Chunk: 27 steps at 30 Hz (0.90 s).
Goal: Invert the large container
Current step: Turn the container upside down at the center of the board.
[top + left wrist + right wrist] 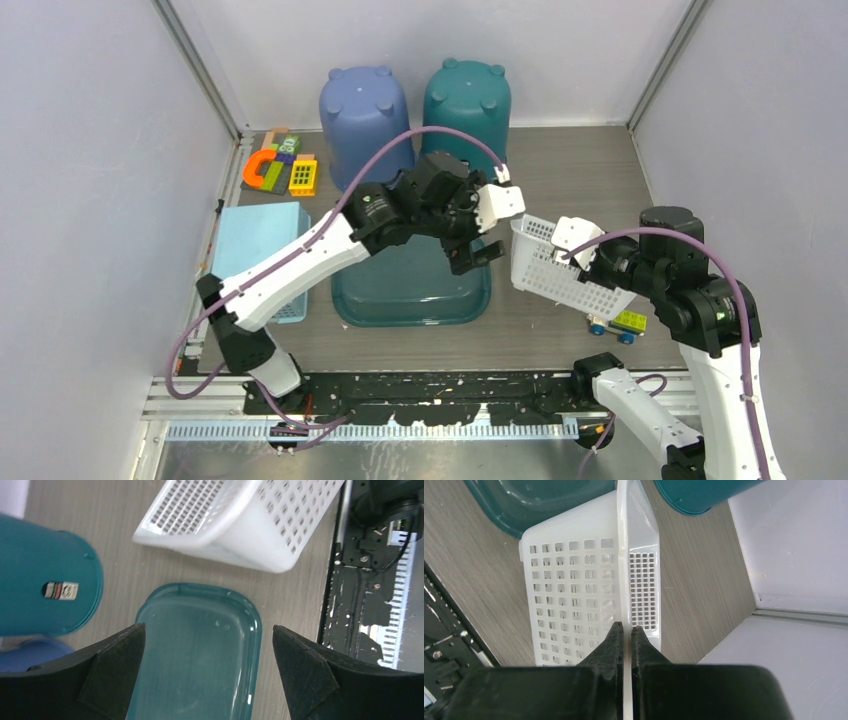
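A teal tub (400,292) lies in the middle of the table and looks to be bottom up, its smooth base (195,655) facing the left wrist camera. My left gripper (475,255) hovers over its right end, jaws wide open (208,627), with nothing between them. To the right, the large container, a white perforated basket (560,268), hangs tilted above the table. My right gripper (578,252) is shut on its rim (627,626). The basket (569,590) sits just beside the tub's edge (539,500).
Two upturned buckets stand at the back, one blue (363,120) and one teal (465,110). A light blue basket (262,255) is at the left, coloured blocks (280,170) behind it. A small brick car (618,325) lies under the white basket. Walls close both sides.
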Tool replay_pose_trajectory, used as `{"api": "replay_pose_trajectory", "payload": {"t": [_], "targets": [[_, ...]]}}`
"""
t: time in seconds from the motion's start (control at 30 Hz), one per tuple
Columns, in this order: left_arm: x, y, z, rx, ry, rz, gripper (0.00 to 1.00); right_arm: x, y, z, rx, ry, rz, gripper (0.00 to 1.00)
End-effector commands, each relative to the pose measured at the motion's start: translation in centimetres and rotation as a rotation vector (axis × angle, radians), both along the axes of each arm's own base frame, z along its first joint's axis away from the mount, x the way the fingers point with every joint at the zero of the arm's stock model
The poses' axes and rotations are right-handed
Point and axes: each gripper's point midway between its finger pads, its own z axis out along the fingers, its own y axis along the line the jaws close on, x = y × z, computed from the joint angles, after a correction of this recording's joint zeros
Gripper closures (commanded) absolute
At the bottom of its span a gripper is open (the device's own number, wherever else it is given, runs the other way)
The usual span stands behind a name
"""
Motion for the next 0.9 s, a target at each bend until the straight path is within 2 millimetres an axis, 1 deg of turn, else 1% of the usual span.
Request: {"api": "replay_pose_trajectory", "payload": {"t": [0.0,0.2,0.3,0.33,0.5,0.63,0.7,0.87], "targets": [[2.6,3.6,3.1,-0.068,-0.110,0.130,0.00,1.6,0.2,1.4,0.109,-0.051,-0.105,0.99],[6.9,8.2,-0.1,-0.064,-0.059,0.245,0.00,3.6,0.1,1.6,0.162,-0.057,-0.189,0.99],[8.0,9.8,-1.2,-0.074,-0.028,0.281,0.00,4.4,0.4,2.0,0.207,-0.046,-0.225,0.99],[8.2,10.4,-1.3,-0.084,-0.023,0.293,0.00,4.9,0.5,2.4,0.227,-0.052,-0.237,0.99],[7.7,11.3,-2.1,-0.117,-0.010,0.295,0.00,6.5,0.9,3.7,0.318,-0.036,-0.299,0.99],[7.4,12.3,-2.7,-0.122,-0.008,0.306,0.00,7.6,0.6,5.4,0.399,-0.040,-0.357,0.99],[7.4,12.9,-2.9,-0.126,-0.005,0.315,0.00,8.1,0.3,5.9,0.431,-0.039,-0.386,0.99],[7.1,14.4,-3.6,-0.123,-0.005,0.331,0.00,9.9,-0.8,6.2,0.495,-0.033,-0.485,0.99]]}}
